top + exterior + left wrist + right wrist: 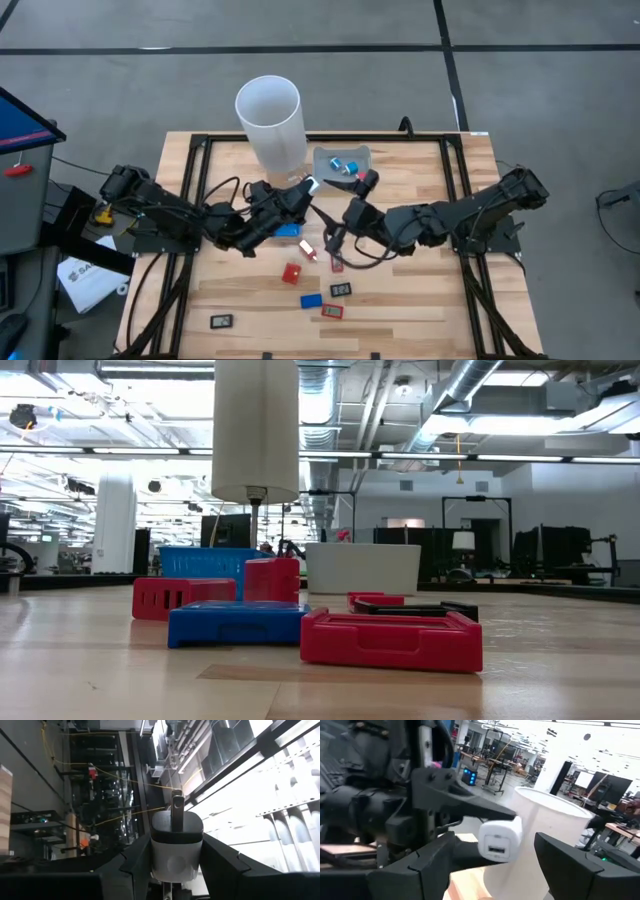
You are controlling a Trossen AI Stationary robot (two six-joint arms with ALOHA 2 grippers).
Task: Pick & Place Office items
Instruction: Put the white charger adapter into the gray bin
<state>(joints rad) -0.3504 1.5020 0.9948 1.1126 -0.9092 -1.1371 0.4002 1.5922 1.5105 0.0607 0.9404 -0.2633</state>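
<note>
My left gripper (306, 188) is near the table's middle, just in front of the tall white cylinder (270, 118), and is shut on a small white charger block (176, 840). My right gripper (350, 210) is open a little to its right and faces it. In the right wrist view, my right gripper's fingers (435, 855) stand to either side of the charger block (499, 837) without touching it. Small red, blue, black and white pieces lie flat on the wood nearer the front, among them a blue piece (287, 229) and a red piece (291, 273). My left gripper pinches the white charger block between its two fingers (137, 857), one on each side of its body (160, 852). The prongs (176, 807) point away from the wrist and the port face (495, 850) looks toward my right gripper. The block is lifted clear of the table.
A grey tray (325, 160) at the far middle holds blue and red bits. More pieces lie near the front edge: a blue one (311, 299), a red one (332, 311) and black ones (340, 290) (222, 321). Cables trail under both arms. The low view shows red pieces (390, 638) and a blue piece (235, 625) up close.
</note>
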